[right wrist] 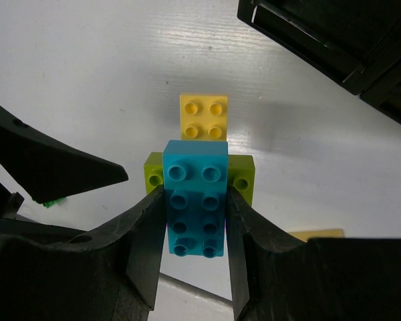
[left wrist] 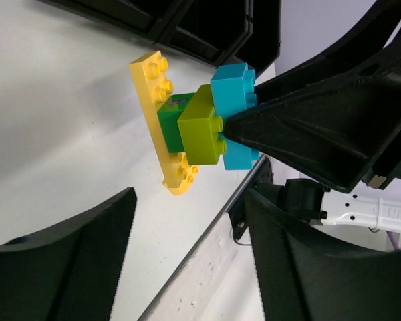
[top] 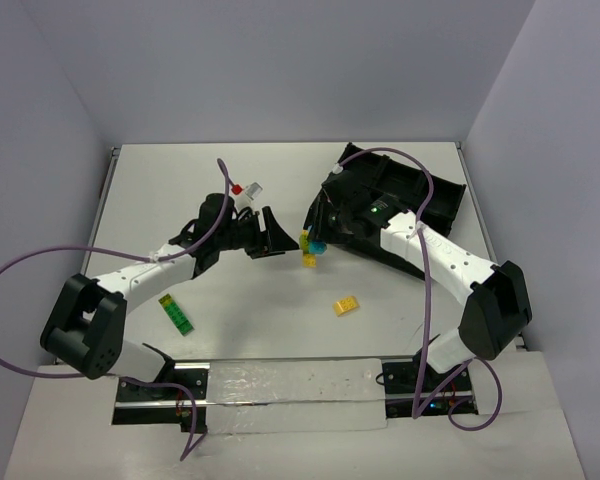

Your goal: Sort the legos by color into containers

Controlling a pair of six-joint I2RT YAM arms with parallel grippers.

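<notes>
Wherever visible around the legos (top: 346, 306), white table (top: 180, 180), pale lilac walls (top: 280, 60).

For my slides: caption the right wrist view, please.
Right gripper shut on the cyan brick, with a lime brick and yellow brick joined to it.

Right claw (right wrist: 195, 200) pinching cyan lego (right wrist: 195, 170); left claw (left wrist: 190, 227) spread apart.
</notes>
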